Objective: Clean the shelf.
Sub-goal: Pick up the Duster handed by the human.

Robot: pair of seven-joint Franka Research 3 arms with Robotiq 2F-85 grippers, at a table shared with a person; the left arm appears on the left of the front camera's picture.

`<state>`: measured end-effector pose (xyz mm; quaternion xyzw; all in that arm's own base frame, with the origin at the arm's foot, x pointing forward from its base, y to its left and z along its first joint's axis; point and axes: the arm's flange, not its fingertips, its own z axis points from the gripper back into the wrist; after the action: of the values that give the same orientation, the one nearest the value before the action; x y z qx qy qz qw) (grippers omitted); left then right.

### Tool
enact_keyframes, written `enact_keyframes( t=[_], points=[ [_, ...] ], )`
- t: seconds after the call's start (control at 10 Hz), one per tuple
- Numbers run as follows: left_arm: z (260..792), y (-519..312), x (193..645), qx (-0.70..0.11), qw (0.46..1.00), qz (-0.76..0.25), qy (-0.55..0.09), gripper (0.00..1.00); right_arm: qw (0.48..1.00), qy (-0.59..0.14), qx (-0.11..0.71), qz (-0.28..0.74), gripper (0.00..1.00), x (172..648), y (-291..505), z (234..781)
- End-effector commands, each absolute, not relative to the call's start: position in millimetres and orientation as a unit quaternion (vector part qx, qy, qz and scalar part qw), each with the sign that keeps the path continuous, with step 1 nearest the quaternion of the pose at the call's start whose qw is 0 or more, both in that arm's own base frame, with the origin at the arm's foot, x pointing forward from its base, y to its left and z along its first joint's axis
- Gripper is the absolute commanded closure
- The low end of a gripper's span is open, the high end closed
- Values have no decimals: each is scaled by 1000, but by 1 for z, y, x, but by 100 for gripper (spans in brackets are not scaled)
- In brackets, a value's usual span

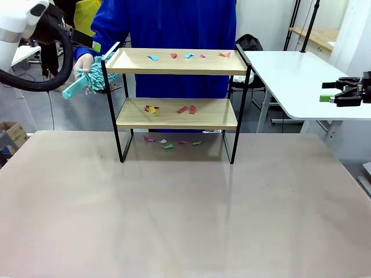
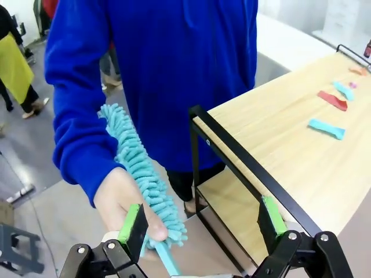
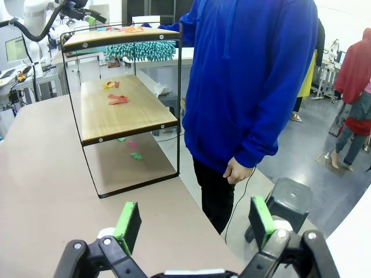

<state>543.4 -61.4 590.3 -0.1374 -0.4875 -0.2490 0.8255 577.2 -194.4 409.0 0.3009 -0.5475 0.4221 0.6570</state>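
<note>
Front view, nearest first: the bare table lies in the foreground, and the shelf stands on its far middle, with coloured scraps on both boards and on the table beneath the lower one. At the right edge the right pincer hangs at the height of the space between the boards, well apart from the shelf and partly cut off by the picture's border. The left arm is cut off by the upper left corner. Behind the shelf a person in a blue top holds a teal duster in one hand, just beside the shelf's top left corner. Left wrist view: the left pincer stands wide open and grips nothing. The black corner of the shelf's top board lies between its fingers in the picture. One pad overlaps the person's hand and the duster's fringe, and contact cannot be judged. The duster's handle is cut off at the bottom edge. Right wrist view: the right pincer likewise stands wide open and empty, and the table's edge passes between its fingers in the picture. The shelf lies ahead to the left, well apart and seen end-on, with the duster partly hidden behind the top board.
</note>
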Motion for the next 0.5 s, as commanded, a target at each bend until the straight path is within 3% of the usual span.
enact_keyframes(
  t=[0.0, 0.4],
  points=[
    [599, -69, 536, -104, 844, -236, -470, 0, 656, -549, 301, 423, 0, 577, -193, 411],
    [659, -93, 514, -29, 898, -202, -389, 0, 656, -549, 301, 423, 0, 577, -193, 411]
  ],
)
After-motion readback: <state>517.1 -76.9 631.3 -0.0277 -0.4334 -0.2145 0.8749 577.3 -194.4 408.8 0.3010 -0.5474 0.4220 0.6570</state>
